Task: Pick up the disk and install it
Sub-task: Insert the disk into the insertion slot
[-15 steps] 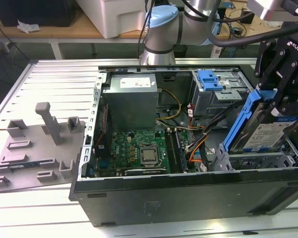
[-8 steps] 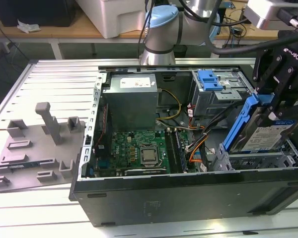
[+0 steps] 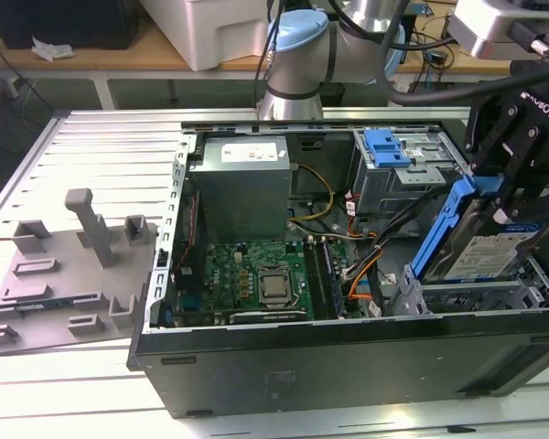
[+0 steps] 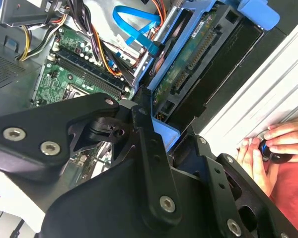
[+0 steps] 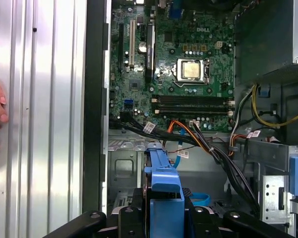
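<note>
Exterior view: the black gripper (image 3: 511, 203) is clamped on the upper end of the disk (image 3: 483, 258), a flat silver-grey slab edged with blue plastic rails (image 3: 436, 233). The disk is tilted over the grey sheet-metal bay (image 3: 467, 294) at the exterior view's right of the open black case (image 3: 329, 366).

In the exterior view, an open computer case (image 3: 348, 366) lies on a slatted table (image 3: 91, 137), a fixture plate (image 3: 64, 274) at the case's nine o'clock. Inside, the power supply (image 3: 242, 187) sits at twelve o'clock of the motherboard (image 3: 256, 274), the drive cage (image 3: 393, 178) at the supply's three o'clock. The disk (image 3: 485, 256) tilts at the case's three o'clock end.
</note>
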